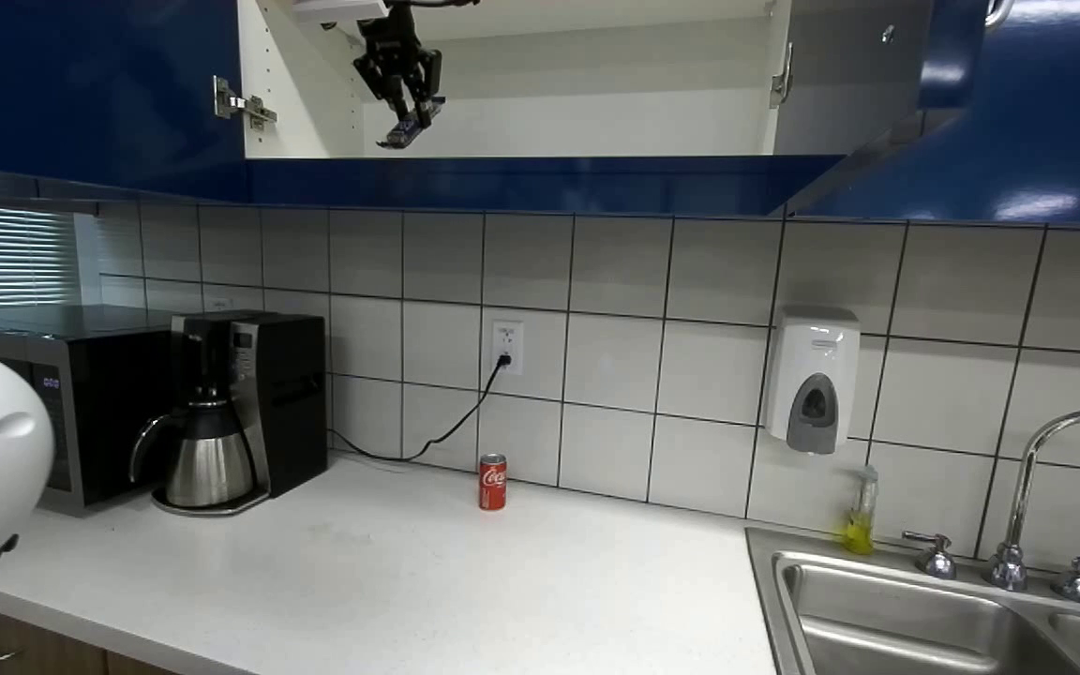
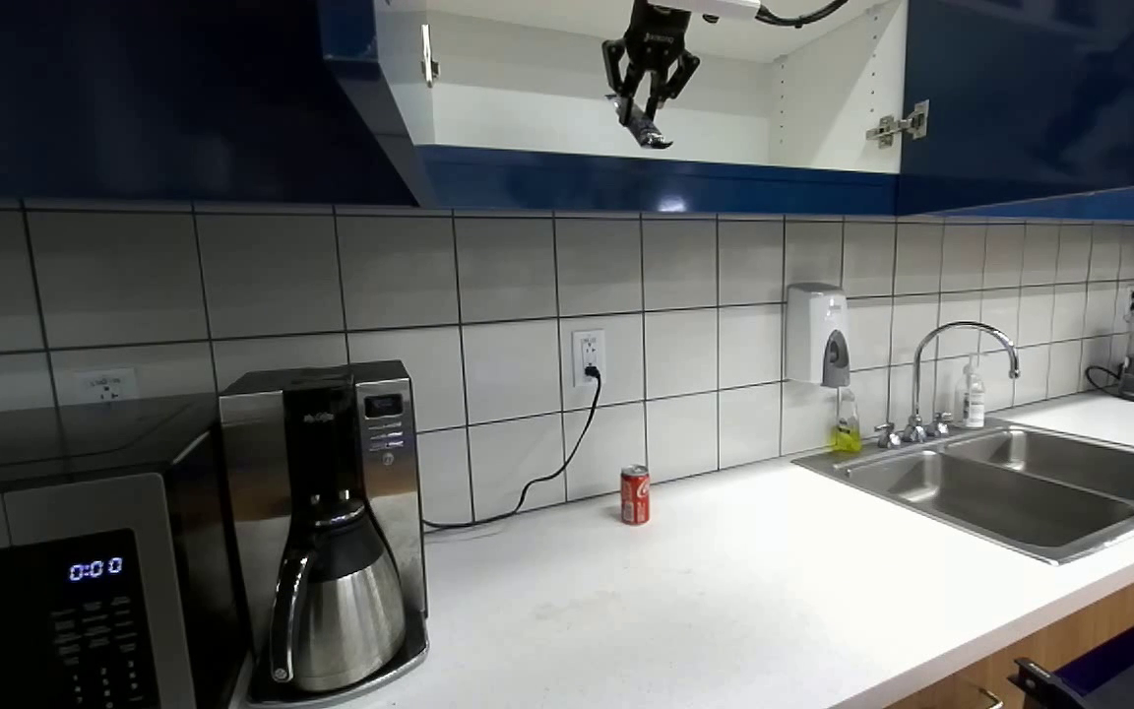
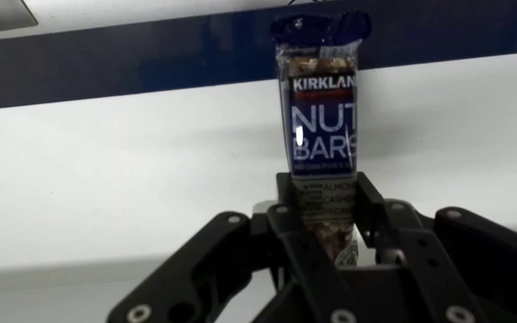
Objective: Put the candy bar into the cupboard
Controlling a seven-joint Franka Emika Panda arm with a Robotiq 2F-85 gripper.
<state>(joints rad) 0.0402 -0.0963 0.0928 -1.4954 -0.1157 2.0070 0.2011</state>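
The candy bar, a dark blue-wrapped nut bar, shows in both exterior views (image 1: 398, 137) (image 2: 648, 131) and large in the wrist view (image 3: 323, 121). My gripper (image 1: 412, 114) (image 2: 638, 110) (image 3: 323, 193) is shut on the bar's sides near its middle. The bar is tilted and sits at the opening of the cupboard (image 1: 540, 183) (image 2: 567, 175), above its blue lower front edge. In the wrist view the white cupboard floor (image 3: 106, 179) lies beneath the bar, and the bar's far end overlaps the blue edge. I cannot tell whether the bar touches the floor.
Open blue doors (image 1: 90, 84) (image 2: 1039, 98) flank the opening. A white side wall (image 1: 301, 84) stands near the gripper. Below are the counter (image 1: 502, 591), a red can (image 1: 493, 483), a coffee maker (image 1: 287, 403), a soap dispenser (image 1: 814, 375) and a sink (image 1: 760, 581).
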